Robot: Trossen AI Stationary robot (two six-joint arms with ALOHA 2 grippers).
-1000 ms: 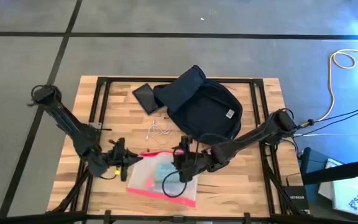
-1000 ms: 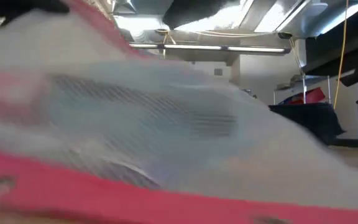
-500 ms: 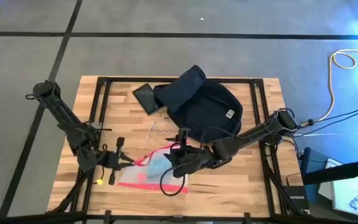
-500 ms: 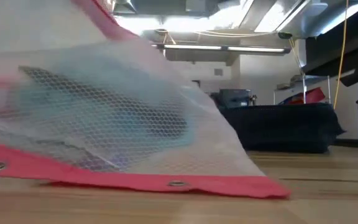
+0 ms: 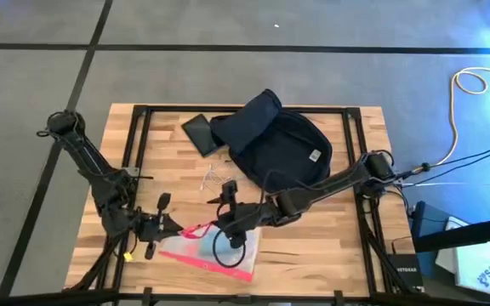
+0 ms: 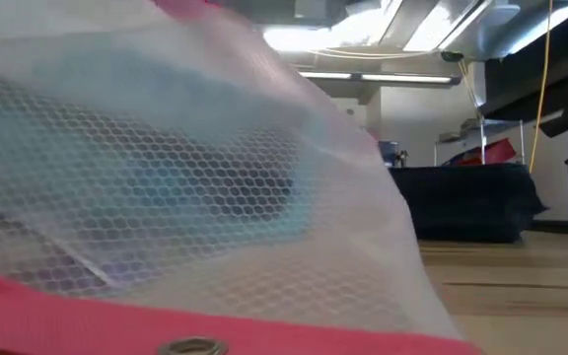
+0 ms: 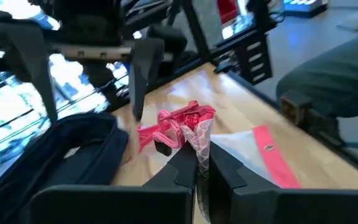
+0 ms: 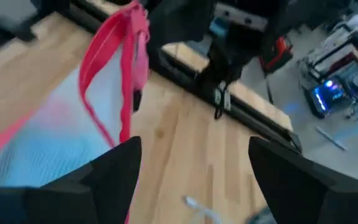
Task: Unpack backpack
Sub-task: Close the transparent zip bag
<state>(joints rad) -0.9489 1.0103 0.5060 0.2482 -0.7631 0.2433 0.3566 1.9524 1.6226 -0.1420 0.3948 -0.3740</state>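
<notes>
Wooden tabletop [image 5: 313, 246] fills the middle of the high view, dark frame rails on top of it. Backpack [image 5: 281, 146], navy, lies flat at upper centre of the tabletop, flap folded toward upper left, small white logo patch on its right part; in the low view it is the dark mass at right [image 6: 466, 202], and in the left wrist view it sits lower left [image 7: 48, 155]. Clear mesh pouch [image 5: 211, 251] with red edging lies at lower centre of the high view, well apart from the backpack; it fills most of the low view [image 6: 166, 197], red border and a metal eyelet along the bottom.

Left end effector [image 5: 170, 228] is at lower left of centre, fingers pinched together on the pouch's bunched red corner, seen clearly in the left wrist view [image 7: 194, 158]. Right end effector [image 5: 228, 223] is at centre, over the pouch's upper edge; its fingers [image 8: 114, 171] are spread wide with the pouch between and below them, not gripping.

Dark flat rectangular case [image 5: 200, 133] lies just beside the backpack's upper left. White cable [image 5: 215, 179] lies between the backpack and the pouch.
</notes>
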